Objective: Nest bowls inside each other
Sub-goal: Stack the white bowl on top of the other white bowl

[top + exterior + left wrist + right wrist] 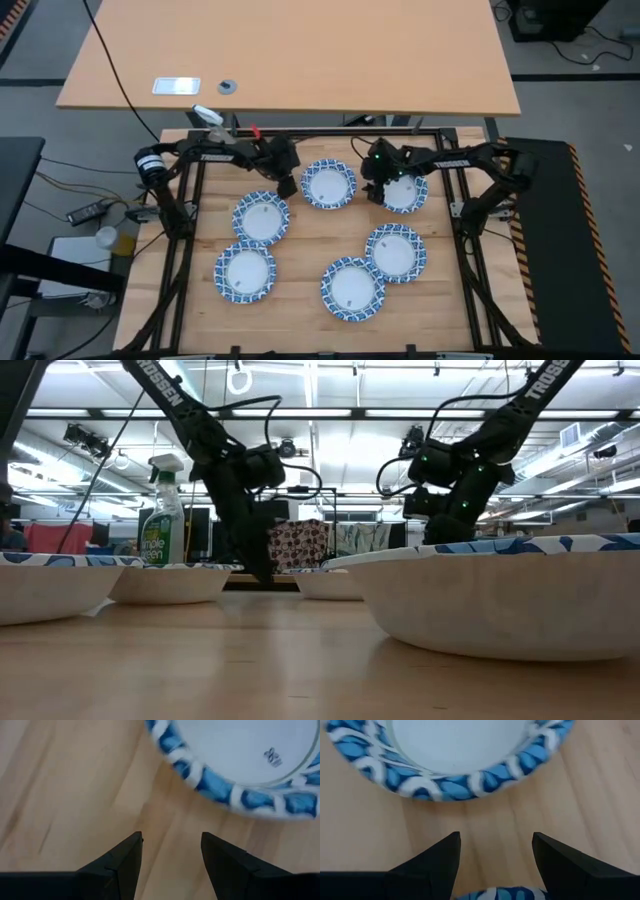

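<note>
Six bowls lie singly on the wooden table (300, 250), none nested yet, so the task looks to be at its start.

Left side: bowl at near left (245, 272), another just beyond it (261, 217). The left gripper (287, 186) hangs low over bare wood between that second bowl and the far-centre bowl (328, 184), jaws spread and empty. Its wrist view shows only table between the fingers (125, 860), with a blue rim (220, 782) just ahead (probably lining up to catch that rim, since a shallow bowl offers no other hold).

Centre to right: a near-centre bowl (352, 288) touches or slightly overlaps its neighbour (396, 251). The far-right bowl (404, 192) sits partly under the right gripper (378, 188), which hovers at that bowl's left edge, jaws wide and holding nothing. The right wrist view shows one rim (450, 785) ahead and another below the fingers (435, 862).

Judgement: both arms are posed for edge grasps.
</note>
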`<control>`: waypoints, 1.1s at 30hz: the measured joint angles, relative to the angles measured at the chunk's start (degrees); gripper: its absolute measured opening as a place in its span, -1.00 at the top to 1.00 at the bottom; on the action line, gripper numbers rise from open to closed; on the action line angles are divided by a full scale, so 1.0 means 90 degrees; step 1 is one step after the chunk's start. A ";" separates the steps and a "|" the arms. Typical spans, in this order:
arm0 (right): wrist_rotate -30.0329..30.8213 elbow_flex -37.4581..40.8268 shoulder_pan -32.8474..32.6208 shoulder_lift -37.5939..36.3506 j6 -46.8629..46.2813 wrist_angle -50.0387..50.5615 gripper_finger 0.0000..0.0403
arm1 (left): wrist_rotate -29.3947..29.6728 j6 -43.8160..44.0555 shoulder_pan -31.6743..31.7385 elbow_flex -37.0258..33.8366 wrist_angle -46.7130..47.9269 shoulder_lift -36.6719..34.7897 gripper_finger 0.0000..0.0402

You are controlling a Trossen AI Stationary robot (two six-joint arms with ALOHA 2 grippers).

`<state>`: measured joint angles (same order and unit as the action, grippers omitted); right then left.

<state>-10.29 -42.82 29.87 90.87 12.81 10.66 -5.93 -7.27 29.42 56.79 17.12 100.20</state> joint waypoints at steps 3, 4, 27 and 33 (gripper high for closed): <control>-0.0031 0.0133 -0.0063 0.0002 -0.0084 -0.0399 -0.26 | -0.0019 -0.0184 -0.0148 0.0000 -0.0174 0.0105 -0.03; -0.0033 0.0167 -0.0073 0.0002 -0.0130 -0.0564 -0.26 | -0.0013 -0.0343 -0.0199 0.0000 -0.0180 0.0122 -0.03; 0.0029 0.0296 -0.0492 -0.0023 -0.0244 -0.1299 -0.26 | 0.0056 -0.1477 -0.0579 -0.0012 -0.0508 -0.0170 -0.03; 0.0188 0.0295 -0.0549 -0.0232 -0.0262 -0.1393 -0.26 | 0.0083 -0.1457 -0.0587 -0.0005 -0.0241 -0.0845 -0.03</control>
<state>-8.60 -40.16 24.92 88.78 10.45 -1.87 -5.19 -20.38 24.14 56.75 14.95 92.59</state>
